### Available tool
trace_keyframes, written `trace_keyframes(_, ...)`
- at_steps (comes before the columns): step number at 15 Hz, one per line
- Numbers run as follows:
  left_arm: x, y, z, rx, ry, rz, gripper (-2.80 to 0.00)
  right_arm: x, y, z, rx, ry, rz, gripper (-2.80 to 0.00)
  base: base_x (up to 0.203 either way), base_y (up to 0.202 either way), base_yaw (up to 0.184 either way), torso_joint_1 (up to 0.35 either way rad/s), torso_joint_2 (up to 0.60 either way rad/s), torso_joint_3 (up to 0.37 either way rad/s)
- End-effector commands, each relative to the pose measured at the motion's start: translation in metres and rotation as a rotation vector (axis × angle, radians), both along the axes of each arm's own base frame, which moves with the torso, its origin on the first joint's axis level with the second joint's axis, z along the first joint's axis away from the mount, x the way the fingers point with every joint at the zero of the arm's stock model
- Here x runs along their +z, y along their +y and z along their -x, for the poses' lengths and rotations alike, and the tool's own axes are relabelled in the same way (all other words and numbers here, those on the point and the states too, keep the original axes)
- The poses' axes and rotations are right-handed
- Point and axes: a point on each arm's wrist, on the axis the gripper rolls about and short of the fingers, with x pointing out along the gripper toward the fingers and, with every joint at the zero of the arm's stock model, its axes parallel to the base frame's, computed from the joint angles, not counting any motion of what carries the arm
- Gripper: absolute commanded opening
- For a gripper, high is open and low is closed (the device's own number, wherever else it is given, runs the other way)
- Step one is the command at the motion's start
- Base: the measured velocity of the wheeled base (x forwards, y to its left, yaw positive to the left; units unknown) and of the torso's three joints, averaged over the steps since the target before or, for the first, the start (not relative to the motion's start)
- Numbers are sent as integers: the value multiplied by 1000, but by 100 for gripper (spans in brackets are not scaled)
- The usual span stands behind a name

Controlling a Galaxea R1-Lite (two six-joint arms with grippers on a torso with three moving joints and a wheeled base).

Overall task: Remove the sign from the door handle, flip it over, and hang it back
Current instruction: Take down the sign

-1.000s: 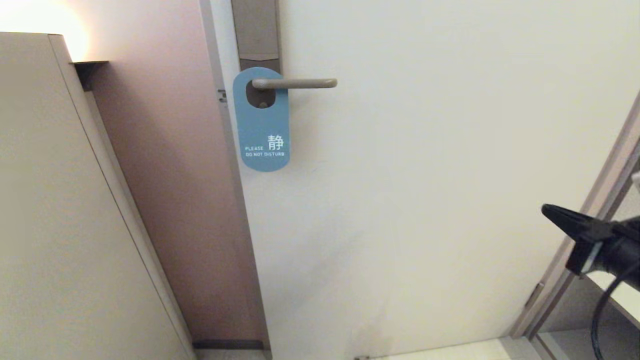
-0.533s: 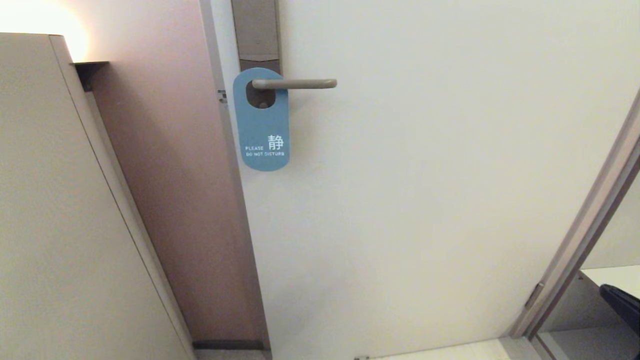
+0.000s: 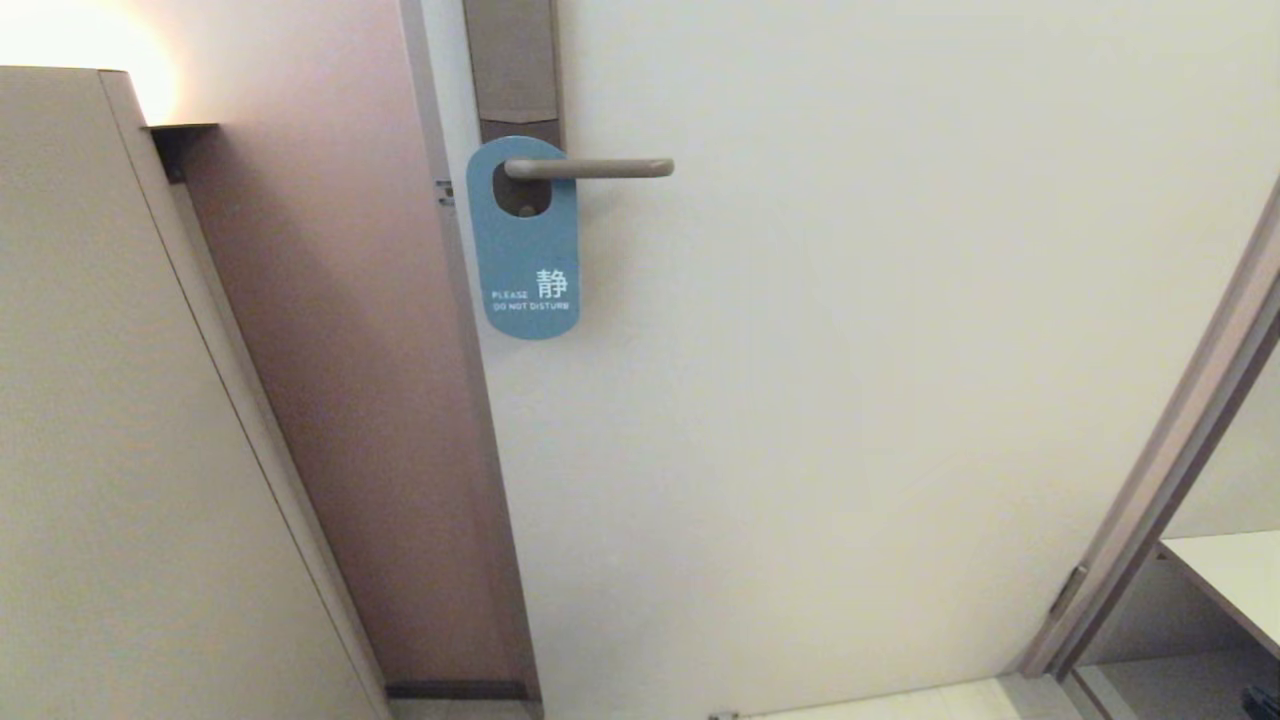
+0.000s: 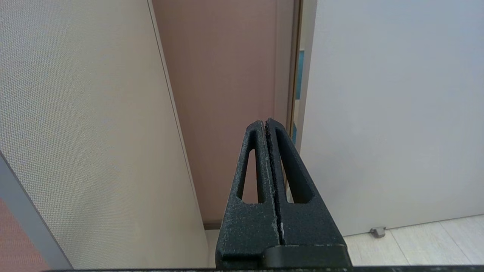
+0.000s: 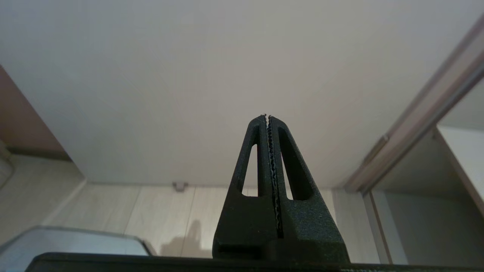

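The sign (image 3: pixel 526 250) hangs by its oval hole on the door handle (image 3: pixel 590 168), blue face out, reading "PLEASE DO NOT DISTURB". The handle is a slim grey-beige lever on a tall narrow plate (image 3: pixel 510 60) at the white door's left edge. My left gripper (image 4: pixel 266 121) is shut and empty, low and pointed at the gap between door and frame. My right gripper (image 5: pixel 266 116) is shut and empty, well above the floor, facing the door's lower part. Only a dark sliver of the right arm (image 3: pixel 1262 700) shows at the head view's bottom right corner.
A beige cabinet side (image 3: pixel 120 450) stands at the left, next to a pinkish-brown wall panel (image 3: pixel 350 400). A door frame (image 3: pixel 1170 480) and white shelf (image 3: pixel 1230 580) are at the right. A small door stop (image 5: pixel 180 185) sits on the pale floor.
My right arm dropped down and out of the head view, from mid-right to the bottom right corner. The sign swung very slightly on the handle.
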Motion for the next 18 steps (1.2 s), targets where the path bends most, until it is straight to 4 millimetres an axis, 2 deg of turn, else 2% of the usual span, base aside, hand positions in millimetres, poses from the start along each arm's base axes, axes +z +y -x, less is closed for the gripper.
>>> trace_keyframes(1, 0, 0, 0, 0, -1, 0, -280, -4, 0, 12, -3, -47, 3, -280, 0, 0, 0, 0, 0, 0)
trace_keyframes(6, 0, 0, 0, 1, 0, 1, -280, -21, -1, 25, -56, 16, 10, -280, 0, 0, 0, 0, 0, 0)
trace_keyframes(15, 0, 0, 0, 1, -1, 1, -280, -24, -1, 43, -28, -213, -3, -280, 0, 0, 0, 0, 0, 0)
trace_keyframes(18, 0, 0, 0, 1, -1, 0, -280, -24, -1, 44, -28, -232, -7, -280, 0, 0, 0, 0, 0, 0)
